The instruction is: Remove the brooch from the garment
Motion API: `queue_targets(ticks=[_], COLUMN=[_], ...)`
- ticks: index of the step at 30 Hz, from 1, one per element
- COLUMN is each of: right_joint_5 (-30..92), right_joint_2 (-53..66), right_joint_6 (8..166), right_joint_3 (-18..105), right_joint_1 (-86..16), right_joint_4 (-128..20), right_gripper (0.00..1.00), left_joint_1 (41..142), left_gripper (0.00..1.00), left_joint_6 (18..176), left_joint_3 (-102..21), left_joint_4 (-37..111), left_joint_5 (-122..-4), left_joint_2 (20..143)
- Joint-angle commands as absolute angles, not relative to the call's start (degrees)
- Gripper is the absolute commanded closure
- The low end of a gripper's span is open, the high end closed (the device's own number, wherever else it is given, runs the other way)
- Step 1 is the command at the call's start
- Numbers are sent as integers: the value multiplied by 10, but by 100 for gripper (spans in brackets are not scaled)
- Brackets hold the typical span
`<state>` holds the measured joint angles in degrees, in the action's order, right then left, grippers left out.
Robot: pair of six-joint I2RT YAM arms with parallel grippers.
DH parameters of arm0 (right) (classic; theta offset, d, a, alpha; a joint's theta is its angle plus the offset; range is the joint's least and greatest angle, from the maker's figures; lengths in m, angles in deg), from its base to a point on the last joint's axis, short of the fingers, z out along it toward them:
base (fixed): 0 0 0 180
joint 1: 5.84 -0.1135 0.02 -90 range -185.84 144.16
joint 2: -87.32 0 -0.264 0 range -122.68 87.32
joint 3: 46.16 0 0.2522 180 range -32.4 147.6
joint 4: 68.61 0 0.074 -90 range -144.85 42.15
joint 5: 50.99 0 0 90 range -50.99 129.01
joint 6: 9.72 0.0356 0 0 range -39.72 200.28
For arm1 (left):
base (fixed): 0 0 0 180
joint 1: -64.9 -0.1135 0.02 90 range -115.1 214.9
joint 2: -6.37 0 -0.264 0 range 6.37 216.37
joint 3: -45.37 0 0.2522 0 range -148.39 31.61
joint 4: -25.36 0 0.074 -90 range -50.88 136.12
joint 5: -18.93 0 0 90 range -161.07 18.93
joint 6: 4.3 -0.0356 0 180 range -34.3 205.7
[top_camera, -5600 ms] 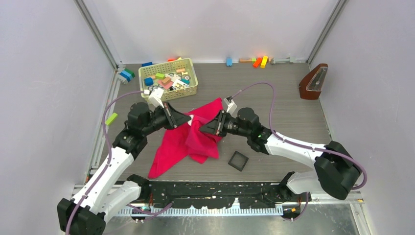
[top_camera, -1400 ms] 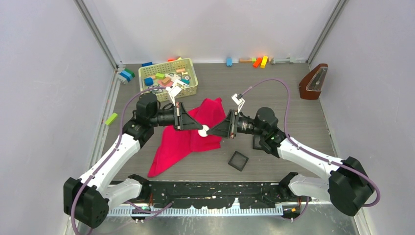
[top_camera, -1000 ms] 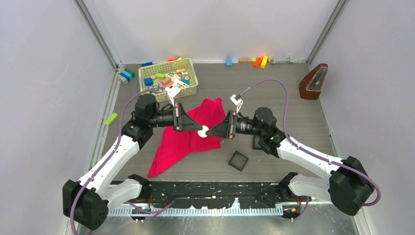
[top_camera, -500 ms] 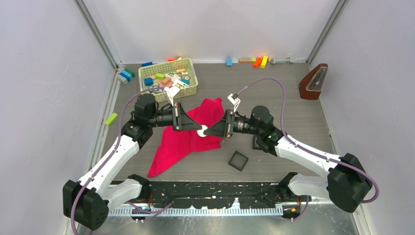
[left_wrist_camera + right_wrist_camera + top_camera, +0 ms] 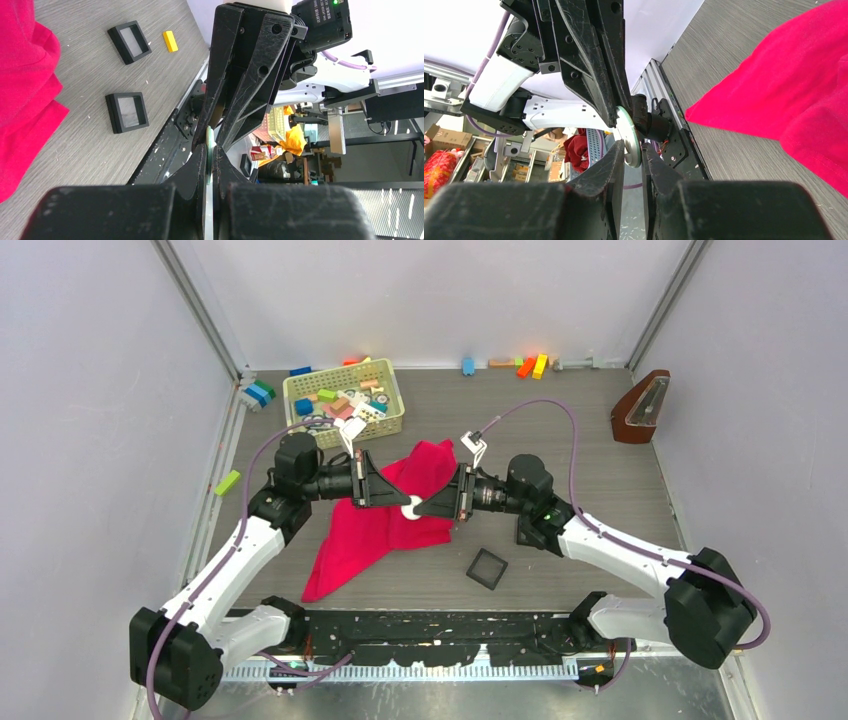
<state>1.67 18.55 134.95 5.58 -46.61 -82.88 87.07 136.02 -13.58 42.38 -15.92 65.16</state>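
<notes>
Small round pale-green metal brooch (image 5: 411,507), thin as a coin, is held above the crimson-pink cloth garment (image 5: 365,535) mid-table. Both arms reach level, tips meeting. The left gripper (image 5: 401,504) is clenched on it. The right gripper (image 5: 421,508) straddles it, grip unclear.

The top external camera looks steeply down from above and behind the arm bases (image 5: 165,670), far enough to take in the whole table (image 5: 600,440). Each wrist camera looks close along its own fingers (image 5: 190,172), facing the opposite arm (image 5: 330,75) head-on. All three views share the brooch (image 5: 411,506) and the garment (image 5: 370,530).
</notes>
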Motion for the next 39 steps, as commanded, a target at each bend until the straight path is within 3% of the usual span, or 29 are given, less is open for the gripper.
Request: queue_targets(ticks=[1,16,39], right_joint_5=[62,110,182], right_joint_2=[174,160,168], right_joint_6=[1348,1355,1380], right_joint_3=[79,91,80], right_joint_1=[-468,-468,-466], right_joint_4=[-823,-777,-758], right_gripper=[79,82,79], left_joint_1=[877,877,877], left_gripper=[100,100,100], left_joint_6=[1360,1360,1355], left_joint_3=[-137,-128,-118], left_joint_4=[399,395,395], left_joint_5=[-124,-122,-130], left_joint_2=[635,631,626])
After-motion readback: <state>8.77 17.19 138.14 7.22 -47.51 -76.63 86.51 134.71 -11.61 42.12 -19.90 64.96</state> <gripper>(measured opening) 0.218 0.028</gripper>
